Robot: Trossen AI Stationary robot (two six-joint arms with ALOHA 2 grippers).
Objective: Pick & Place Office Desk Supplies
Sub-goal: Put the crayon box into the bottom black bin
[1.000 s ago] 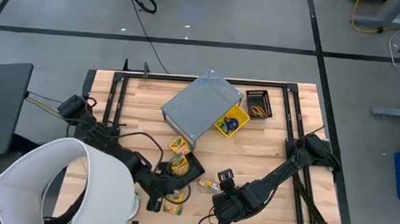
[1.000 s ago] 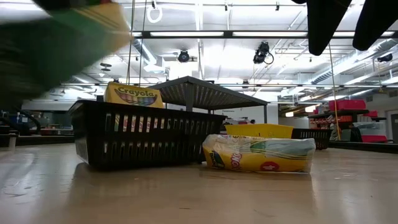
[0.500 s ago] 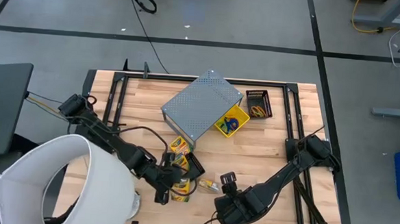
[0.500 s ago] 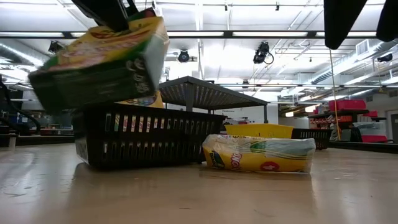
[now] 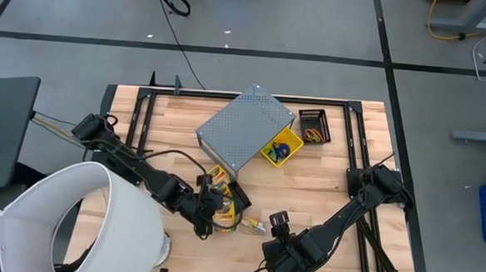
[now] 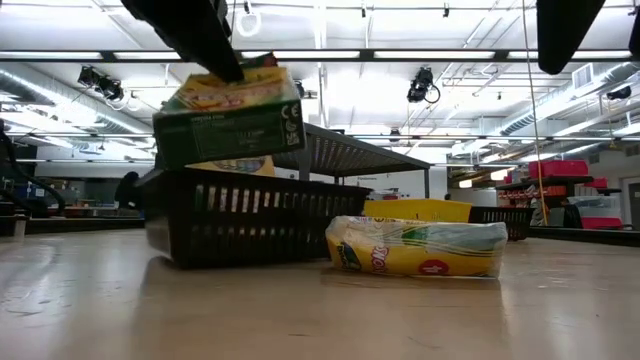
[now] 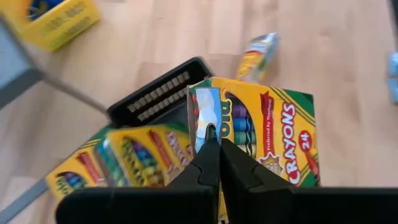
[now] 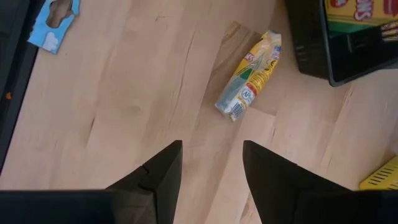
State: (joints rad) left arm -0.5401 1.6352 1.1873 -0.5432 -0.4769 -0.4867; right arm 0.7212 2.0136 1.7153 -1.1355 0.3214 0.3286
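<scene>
We are holding a yellow-and-green Crayola crayon box [image 7: 261,134] in our left gripper [image 7: 214,149], whose fingers are pinching the top edge of the box's flap. In the low view this crayon box [image 6: 232,112] is hanging clear of the wooden table [image 6: 320,310], just above the rim of the small black slotted plastic basket [image 6: 255,218]. From above, our left gripper [image 5: 208,207] is sitting over that basket [image 5: 238,204], near the front middle of the table [image 5: 324,169]. A second yellow crayon box [image 7: 134,158] is lying inside the basket, just beside the held one.

A small clear-wrapped yellow crayon packet [image 8: 249,84] is lying flat on the table just beside the basket, apart from both grippers. Our right gripper [image 8: 211,165] is hovering above the table near the packet with its fingers spread and holding nothing; in the high view it [image 5: 278,224] is sitting by the table's front edge.

Farther back, a grey perforated metal shelf [image 5: 245,128] is standing beside a yellow plastic bin [image 5: 281,148] and a small black tray [image 5: 313,125] that is holding orange loops. A big white cylinder [image 5: 80,219] is filling the front left corner.
</scene>
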